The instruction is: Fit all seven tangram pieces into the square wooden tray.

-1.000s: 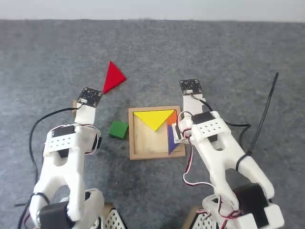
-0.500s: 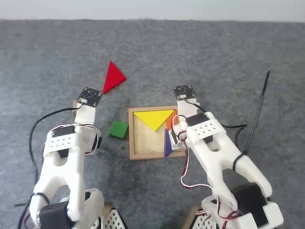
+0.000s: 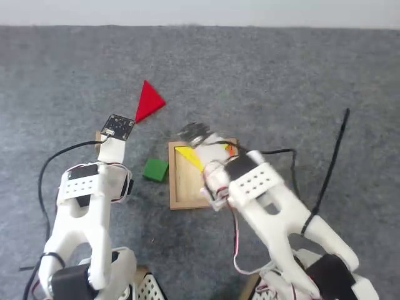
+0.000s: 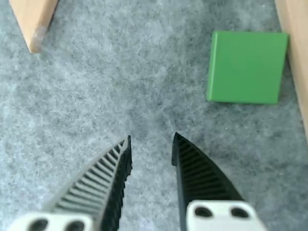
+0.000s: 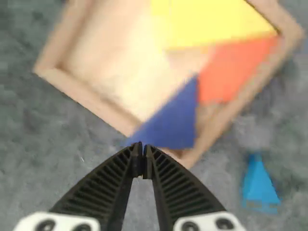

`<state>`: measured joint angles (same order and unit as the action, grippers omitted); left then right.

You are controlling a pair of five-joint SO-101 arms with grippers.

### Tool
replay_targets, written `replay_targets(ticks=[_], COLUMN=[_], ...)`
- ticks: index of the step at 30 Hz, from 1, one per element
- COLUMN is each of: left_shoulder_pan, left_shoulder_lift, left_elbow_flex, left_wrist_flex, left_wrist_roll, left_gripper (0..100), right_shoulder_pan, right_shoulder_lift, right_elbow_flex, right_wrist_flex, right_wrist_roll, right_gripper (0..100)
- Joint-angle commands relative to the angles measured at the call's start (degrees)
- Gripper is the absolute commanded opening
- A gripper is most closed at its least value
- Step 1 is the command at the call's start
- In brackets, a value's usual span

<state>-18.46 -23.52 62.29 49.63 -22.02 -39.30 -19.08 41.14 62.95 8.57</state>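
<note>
From the high view, take the square wooden tray (image 3: pixel 172 181) as the centre of your dial. The yellow triangle (image 3: pixel 186 156) lies inside it against the 12 o'clock rim, with a sliver of the orange triangle (image 3: pixel 229 149) at about 1 o'clock. The green square (image 3: pixel 155 169) sits on the carpet (image 3: pixel 281 75) just outside the tray at 9 o'clock. The red triangle (image 3: pixel 149 101) lies well apart at 11 o'clock. Your right arm (image 3: pixel 256 187) reaches over the tray from 5 o'clock and covers the right part of its floor. Your left arm (image 3: pixel 87 187) stands out at 8 o'clock, beyond the green square.

In the left wrist view, your left gripper (image 4: pixel 151 139) hangs over bare carpet with its jaws a narrow gap apart and nothing between them. The green square (image 4: pixel 246 67) lies ahead of it, just beside the tray's rim (image 4: pixel 296 57). A corner of a pale wooden piece (image 4: pixel 31 19) lies on the carpet, well apart from the square.

In the right wrist view, your right gripper (image 5: pixel 139 147) has its jaws pressed together on nothing, with the tips at the tray's rim (image 5: pixel 57 72). Right by the tips is the dark blue piece (image 5: pixel 171 122), which touches the orange triangle (image 5: pixel 231 67); the orange triangle in turn meets the yellow triangle (image 5: pixel 207 19). You cannot tell whether the dark blue piece lies flat. A light blue triangle (image 5: pixel 257 185) lies on the carpet outside the tray.
</note>
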Motion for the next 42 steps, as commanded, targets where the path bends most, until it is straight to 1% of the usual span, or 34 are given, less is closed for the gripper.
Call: replay_targets(ticks=[1,6,10,13,18,21,25,27,29,32,34,37,40,42], left_shoulder_pan=[-0.5,-0.5,-0.5,-0.5,-0.5,-0.5,-0.5,-0.5,-0.5,-0.5,-0.5,-0.5,-0.5,-0.5], left_shoulder_lift=[-0.5,-0.5,-0.5,-0.5,-0.5,-0.5,-0.5,-0.5,-0.5,-0.5,-0.5,-0.5,-0.5,-0.5], left_elbow_flex=[-0.3,-0.3,-0.3,-0.3,-0.3,-0.3,-0.3,-0.3,-0.3,-0.3,-0.3,-0.3,-0.3,-0.3], left_wrist_flex=[-0.4,-0.4,-0.4,-0.4,-0.4,-0.4,-0.4,-0.4,-0.4,-0.4,-0.4,-0.4,-0.4,-0.4], left_wrist_roll=[-0.4,-0.4,-1.8,-1.8,-1.9,-1.9,-1.9,-1.9,-1.9,-1.9,-1.9,-1.9,-1.9,-1.9], left_gripper=[13,13,13,13,14,14,14,14,14,14,14,14,14,14], right_shoulder_pan=[-1.8,-1.4,2.0,5.0,6.3,7.0,10.3,12.3,13.9,16.8,16.3,11.5,5.0,2.2], right_shoulder_lift=[2.8,15.8,24.0,24.9,25.4,25.5,25.4,24.7,22.5,15.3,10.9,7.4,7.4,7.4], right_elbow_flex=[-5.2,-13.0,-18.8,-20.0,-21.5,-21.9,-22.0,-22.0,-23.4,-26.5,-25.8,-19.4,-11.4,-8.1], right_wrist_flex=[-3.7,-4.3,-3.9,-4.5,-9.1,-9.9,-9.8,-8.3,-2.9,7.5,13.1,17.2,16.0,14.0], right_wrist_roll=[0.3,1.3,1.0,0.7,-1.9,-2.0,-2.0,-2.0,-1.1,4.7,10.1,17.8,20.4,19.9], right_gripper=[0.6,0.6,0.6,0.6,0.6,0.6,0.6,0.6,0.6,0.6,0.6,0.6,0.6,0.6])
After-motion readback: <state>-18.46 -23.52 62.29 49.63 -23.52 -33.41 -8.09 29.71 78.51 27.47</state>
